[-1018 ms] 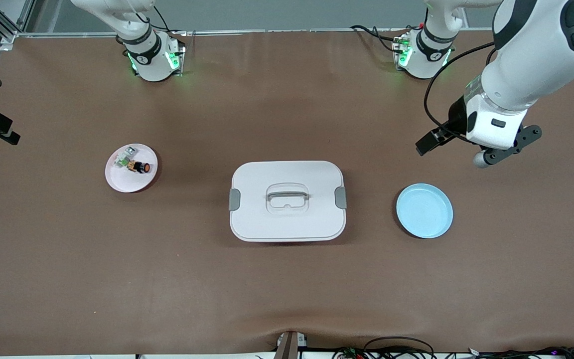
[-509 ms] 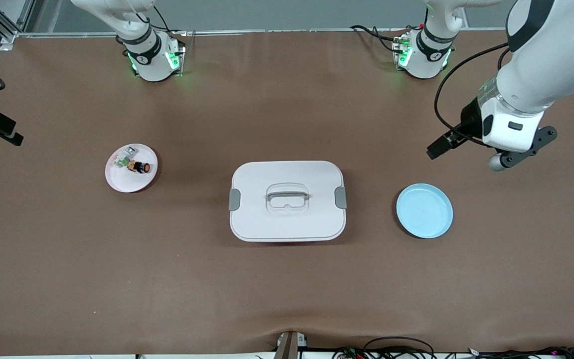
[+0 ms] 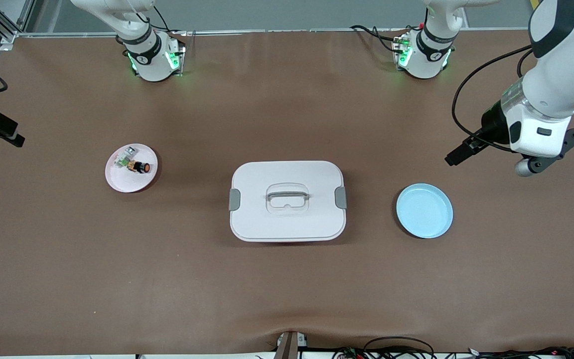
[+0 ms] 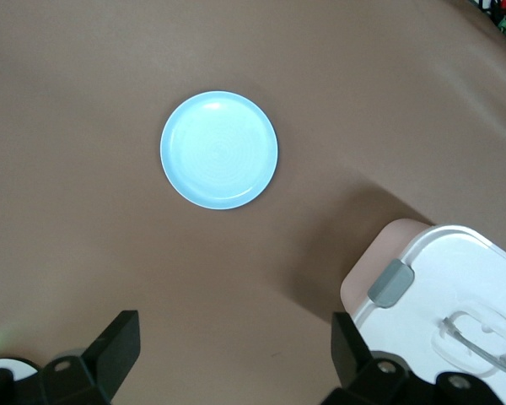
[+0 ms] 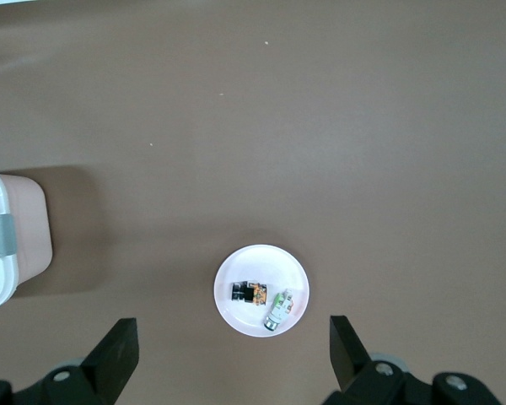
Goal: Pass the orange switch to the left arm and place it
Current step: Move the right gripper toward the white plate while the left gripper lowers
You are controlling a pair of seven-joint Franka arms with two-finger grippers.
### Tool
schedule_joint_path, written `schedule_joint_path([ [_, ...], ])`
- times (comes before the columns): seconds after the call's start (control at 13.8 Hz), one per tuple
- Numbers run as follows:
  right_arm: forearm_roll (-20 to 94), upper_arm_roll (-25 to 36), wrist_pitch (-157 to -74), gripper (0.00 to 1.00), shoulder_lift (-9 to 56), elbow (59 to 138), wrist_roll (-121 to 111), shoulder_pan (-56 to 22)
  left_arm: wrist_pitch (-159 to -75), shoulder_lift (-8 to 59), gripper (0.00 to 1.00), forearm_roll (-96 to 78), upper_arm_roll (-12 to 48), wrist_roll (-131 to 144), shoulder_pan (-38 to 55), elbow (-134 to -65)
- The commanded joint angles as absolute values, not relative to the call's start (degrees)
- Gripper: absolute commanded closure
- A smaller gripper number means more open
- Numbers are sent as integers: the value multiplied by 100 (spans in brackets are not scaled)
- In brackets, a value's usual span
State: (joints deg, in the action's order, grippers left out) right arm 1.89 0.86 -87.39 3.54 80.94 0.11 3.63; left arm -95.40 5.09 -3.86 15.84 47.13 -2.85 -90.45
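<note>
Both open pincers hang well apart from the orange switch (image 3: 140, 167).

Orange switch (image 3: 138, 167) lies on its side on the pink plate (image 3: 120, 182), black body, round orange cap turned toward the box, touching a small green-and-silver part (image 3: 124, 160) at its 10 o'clock. The box (image 3: 287, 201) sits mid-table at the switch's 3 o'clock, well apart: white, rounded, lid on, clear handle in the centre, 2 grey clips shut. Both white arms are up: left gripper (image 4: 232, 354) spread wide over bare table near the blue plate (image 3: 424, 210), right gripper (image 5: 234, 354) spread wide above the pink plate
</note>
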Motion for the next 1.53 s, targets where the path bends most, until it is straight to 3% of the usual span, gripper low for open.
schedule_joint_path([
  [0.0, 202, 53, -8657, 0, 500, 8121, 97, 378, -9554, 545, 0, -316, 1600, 4693, -395, -8956],
  [0.29, 228, 26, -8465, 0, 571, 8165, 395, 273, -9562, 597, 0, -360, 1600, 4693, -448, -8956],
  [0.51, 387, 26, -8690, 0, 318, 8944, 1316, 62, -9562, 633, 0, -352, 1608, 4693, -448, -8956],
  [0.8, 957, 70, -9876, 0, -499, 10929, 1327, 280, -9562, 659, 0, -352, 1608, 4685, -448, -8956],
  [1.09, 967, 70, -11131, 0, -913, 12713, 1170, 395, -9562, 677, 0, -325, 1608, 4579, -440, -8956],
  [1.45, 967, 70, -12530, 0, -905, 13893, 1160, 413, -9562, 677, 0, -299, 1608, 4544, -448, -8956],
])
